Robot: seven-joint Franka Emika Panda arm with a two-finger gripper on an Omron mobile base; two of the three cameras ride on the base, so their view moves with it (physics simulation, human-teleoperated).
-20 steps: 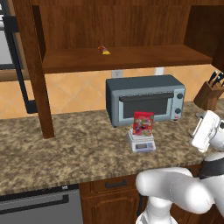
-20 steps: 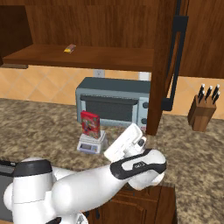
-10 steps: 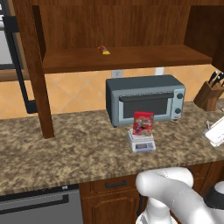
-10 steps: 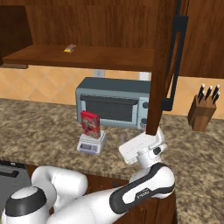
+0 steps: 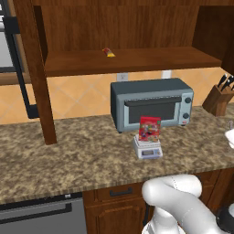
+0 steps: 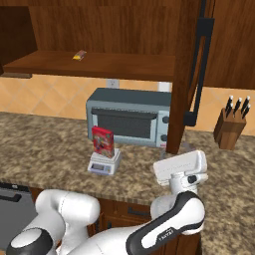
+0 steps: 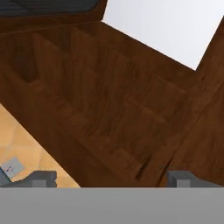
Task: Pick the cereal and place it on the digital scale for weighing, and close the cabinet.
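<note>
by the cabinet (image 6: 183,74), gripper (image 7: 111,178) has moved to the right.

Red cereal (image 5: 150,129) with colourful print, light-grey digital scale (image 5: 147,148), dark brown cabinet (image 6: 185,74), speckled brown counter (image 5: 82,160).

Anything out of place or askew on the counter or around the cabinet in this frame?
Nothing spilled or damaged. The cereal stands upright on the digital scale, in front of the toaster oven. The cabinet doors are swung open, exposing the shelf with a small red-yellow item on it.
</note>
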